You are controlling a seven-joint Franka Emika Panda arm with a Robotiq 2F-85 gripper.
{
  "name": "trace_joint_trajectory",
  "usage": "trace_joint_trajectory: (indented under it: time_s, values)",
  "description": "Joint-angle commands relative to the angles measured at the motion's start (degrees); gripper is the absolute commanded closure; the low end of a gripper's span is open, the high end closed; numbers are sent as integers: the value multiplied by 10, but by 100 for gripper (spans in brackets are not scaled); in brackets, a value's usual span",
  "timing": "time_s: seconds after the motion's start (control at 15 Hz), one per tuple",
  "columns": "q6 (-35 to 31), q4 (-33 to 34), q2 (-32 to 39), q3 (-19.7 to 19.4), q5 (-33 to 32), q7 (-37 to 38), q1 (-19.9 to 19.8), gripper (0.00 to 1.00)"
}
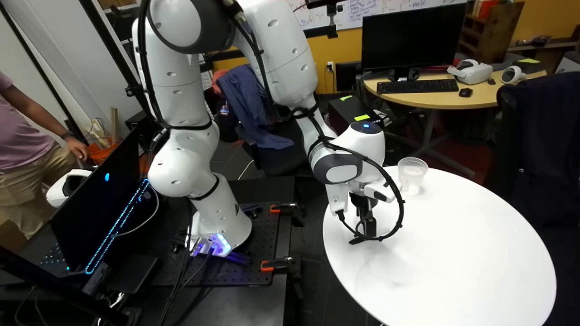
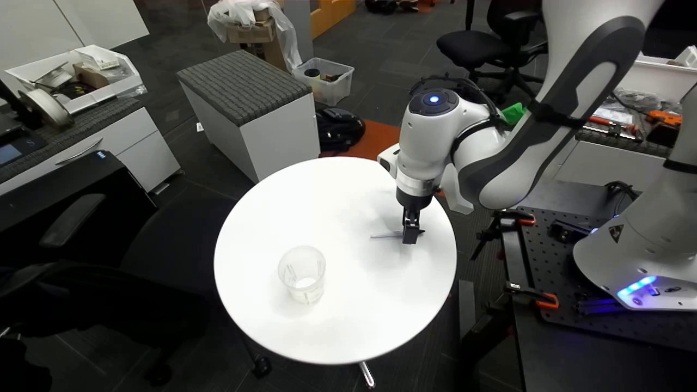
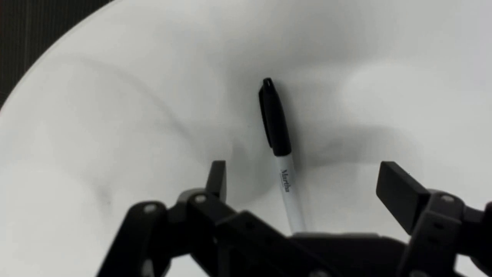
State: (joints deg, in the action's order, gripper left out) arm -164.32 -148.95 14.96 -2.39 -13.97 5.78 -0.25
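The robot's black claw (image 3: 303, 177) points down at a round white table (image 3: 96, 134), its two fingers (image 3: 401, 194) spread wide and gripping nothing. Between them, bare tabletop showing on either side, lies a marker (image 3: 283, 148), slightly slanted and closer to the finger at the left of the wrist view. Its glossy black cap (image 3: 276, 119), with a clip along one side, extends ahead of the fingertips. The slim whitish barrel (image 3: 287, 184) runs back between the fingers until the claw's body hides its end. Dark lettering along the barrel reads "Martha".

Only the wrist view makes that word legible. In an exterior view the barrel is just a thin grey strip (image 2: 385, 236) poking out at one side of the claw.

Well apart from the claw, a translucent plastic cup (image 2: 302, 275) stands upright on the table in both exterior views, outside the wrist view. Farther from the claw, an exterior view takes in a monitor (image 1: 412, 38), a keyboard (image 1: 417, 86) and a person (image 1: 22, 136); in an exterior view, a black backpack (image 2: 340, 129) sits on the floor beyond the table.
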Motion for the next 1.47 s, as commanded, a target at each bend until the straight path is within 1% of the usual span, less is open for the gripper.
trace_joint_trajectory:
  time_s: [0.0,0.27,1.0,1.07,1.13,1.27,1.33,1.4]
  values:
    - [-46,7,29,5,25,-53,-7,0]
    - [-68,12,49,22,52,-99,-21,0]
    - [-53,46,82,70,94,-178,-80,0]
    - [-53,50,85,73,95,-180,-83,7]
    - [-52,53,88,78,97,-186,-89,26]
    - [-50,58,94,85,101,-191,-97,41]
    - [-50,60,96,87,103,-195,-100,51]
    - [-50,61,98,89,103,-195,-102,57]
